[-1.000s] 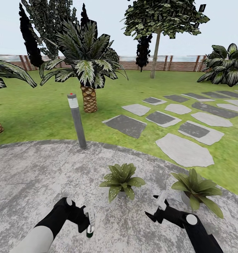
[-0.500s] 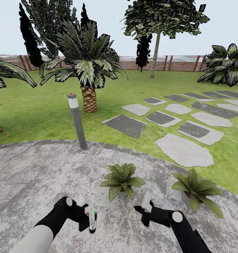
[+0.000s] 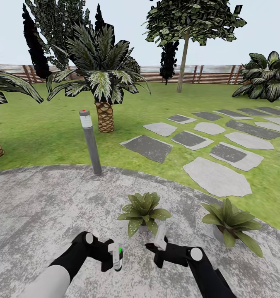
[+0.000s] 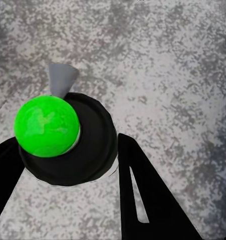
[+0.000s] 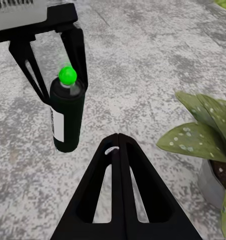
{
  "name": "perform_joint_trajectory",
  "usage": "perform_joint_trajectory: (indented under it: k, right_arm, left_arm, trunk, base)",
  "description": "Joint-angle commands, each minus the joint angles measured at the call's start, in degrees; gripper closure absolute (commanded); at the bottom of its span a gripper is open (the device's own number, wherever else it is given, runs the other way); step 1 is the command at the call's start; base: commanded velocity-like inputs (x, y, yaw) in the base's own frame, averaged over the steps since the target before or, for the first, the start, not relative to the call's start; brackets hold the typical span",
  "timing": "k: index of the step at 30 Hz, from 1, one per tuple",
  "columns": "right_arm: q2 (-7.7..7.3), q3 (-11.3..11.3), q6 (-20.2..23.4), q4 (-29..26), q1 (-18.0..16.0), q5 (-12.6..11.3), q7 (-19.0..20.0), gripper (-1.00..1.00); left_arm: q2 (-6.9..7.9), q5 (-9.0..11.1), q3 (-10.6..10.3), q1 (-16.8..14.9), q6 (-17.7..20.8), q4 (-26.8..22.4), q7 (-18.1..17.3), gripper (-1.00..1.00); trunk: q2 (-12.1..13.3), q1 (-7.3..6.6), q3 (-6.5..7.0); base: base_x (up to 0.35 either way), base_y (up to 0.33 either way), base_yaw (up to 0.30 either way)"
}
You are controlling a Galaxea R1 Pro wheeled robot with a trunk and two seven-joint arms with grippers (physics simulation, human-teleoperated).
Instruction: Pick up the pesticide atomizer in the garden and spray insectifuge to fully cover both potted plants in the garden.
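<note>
Pesticide atomizer (image 3: pixel 118 261): slim dark-green bottle, white label, bright green tip; held upright in the left gripper (image 3: pixel 116 260), low over the grey patio (image 3: pixel 40 207), near the closer potted plant (image 3: pixel 143 213). Judged light, rigid and smooth-sided; best gripped mid-body, below the tip. Right gripper (image 3: pixel 160 238): fingers pressed together, empty, beside the bottle. Second potted plant (image 3: pixel 230 225) stands to the right. Right wrist view shows label and side profile; left wrist view looks straight down on the tip
</note>
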Motion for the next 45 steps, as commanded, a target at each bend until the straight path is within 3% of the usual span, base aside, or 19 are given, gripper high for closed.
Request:
perform_joint_trajectory:
  k: [1,6,12,17,23,45]
  right_arm:
    - [0.21,-0.20,-0.30,-0.07,-0.03,0.46,0.21,1.00]
    - [0.43,-0.20,-0.30,-0.09,-0.03,0.47,0.22,1.00]
    - [0.44,-0.20,-0.30,-0.09,-0.03,0.46,0.22,1.00]
    - [0.44,-0.20,-0.30,-0.09,-0.03,0.48,0.22,1.00]
    - [0.44,-0.20,-0.30,-0.09,-0.03,0.51,0.22,1.00]
    - [0.44,-0.20,-0.30,-0.09,-0.03,0.51,0.22,1.00]
  left_arm:
    - [-0.39,-0.52,-0.52,-0.05,-0.62,-0.10,-0.04,1.00]
    - [-2.72,-0.54,-1.14,-0.16,-0.72,-0.32,0.42,1.00]
    - [-4.10,-0.52,-1.25,-0.16,-0.78,-1.72,0.82,1.00]
    - [-4.54,-0.46,-1.46,-0.16,-0.78,-2.42,0.79,1.00]
    - [-5.46,0.00,-4.49,-0.16,-0.77,-2.71,0.86,1.00]
    - [-7.14,0.23,-4.70,-0.16,-0.78,-3.74,0.78,1.00]
  trunk:
    - [-0.02,-0.01,-0.05]
    - [-0.02,-0.01,-0.05]
    - [-0.02,-0.01,-0.05]
    - [-0.02,-0.01,-0.05]
    - [-0.02,-0.01,-0.05]
    - [-0.02,-0.01,-0.05]
  base:
    - [0.000,0.000,0.000]
    - [0.000,0.000,0.000]
    - [0.000,0.000,0.000]
    - [0.000,0.000,0.000]
    - [0.000,0.000,0.000]
    - [0.000,0.000,0.000]
